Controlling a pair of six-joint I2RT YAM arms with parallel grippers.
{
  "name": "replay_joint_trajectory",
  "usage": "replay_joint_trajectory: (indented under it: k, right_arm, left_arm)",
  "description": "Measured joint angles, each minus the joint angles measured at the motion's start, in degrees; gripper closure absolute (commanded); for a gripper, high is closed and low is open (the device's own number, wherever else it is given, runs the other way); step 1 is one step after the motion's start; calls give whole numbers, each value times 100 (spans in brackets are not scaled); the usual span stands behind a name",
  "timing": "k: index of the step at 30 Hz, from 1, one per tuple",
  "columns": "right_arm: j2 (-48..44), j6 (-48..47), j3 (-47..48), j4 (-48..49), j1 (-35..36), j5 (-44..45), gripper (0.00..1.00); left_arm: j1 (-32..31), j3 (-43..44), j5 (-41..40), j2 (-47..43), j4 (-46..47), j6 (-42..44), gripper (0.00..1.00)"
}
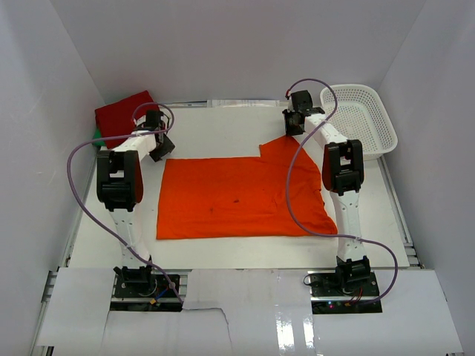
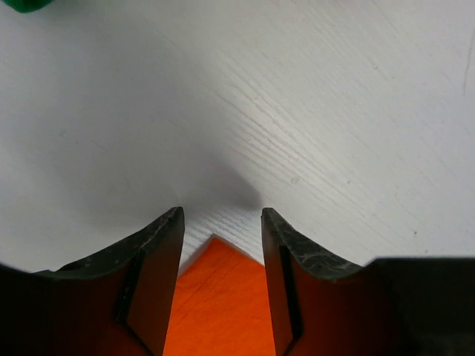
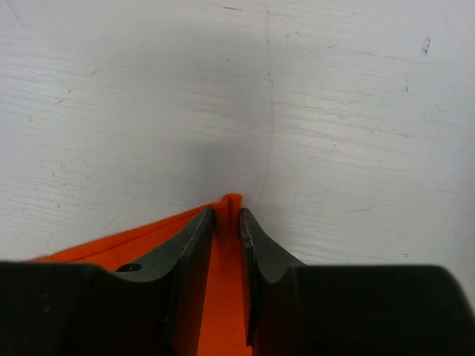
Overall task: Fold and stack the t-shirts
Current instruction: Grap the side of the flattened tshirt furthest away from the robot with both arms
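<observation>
The orange t-shirt (image 1: 237, 196) lies spread flat in the middle of the table. My left gripper (image 1: 159, 148) is at its far left corner. In the left wrist view the orange corner (image 2: 219, 282) lies flat between the left gripper's (image 2: 221, 222) fingers, which stand apart with a gap on each side of it. My right gripper (image 1: 294, 126) is at the shirt's far right corner. There the orange cloth (image 3: 231, 202) is bunched up and pinched in the narrow right gripper (image 3: 226, 215). A folded deep red t-shirt (image 1: 122, 111) rests at the back left, with a bit of the green t-shirt (image 1: 96, 138) beside it.
A white mesh basket (image 1: 361, 119) stands at the back right, close to the right arm. White walls close in the table on the left, back and right. A green edge (image 2: 26, 4) shows at the top left of the left wrist view.
</observation>
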Motion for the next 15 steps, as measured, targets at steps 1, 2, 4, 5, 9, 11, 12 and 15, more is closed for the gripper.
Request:
replay_joint_trajectory:
  k: [1,2,4,5,9,11,12,15]
  right_arm:
    - [0,0,0,0,0,0,73]
    - [0,0,0,2,0,0,73]
    - [0,-2,0,0,0,0,73]
    - [0,-2,0,0,0,0,73]
    - [0,0,0,2,0,-2,72]
    - [0,0,0,2,0,-2,72]
    - [0,0,0,2,-2,-4,72]
    - [0,0,0,2,-4,-20,72]
  left_arm:
    - [2,-2,26,0,11,-4,41]
    - [4,-7,44,0,17,-2,39]
    - [2,-57,70,-28,81,0,32]
    - [0,-103,74,-59,149,-17,30]
    - [-17,-317,79,-175,326,-20,30]
    - [-33,-376,70,-210,372,0,30]
    - [-44,-393,66,-221,380,7,31]
    - [-70,-396,9,-223,352,70,33]
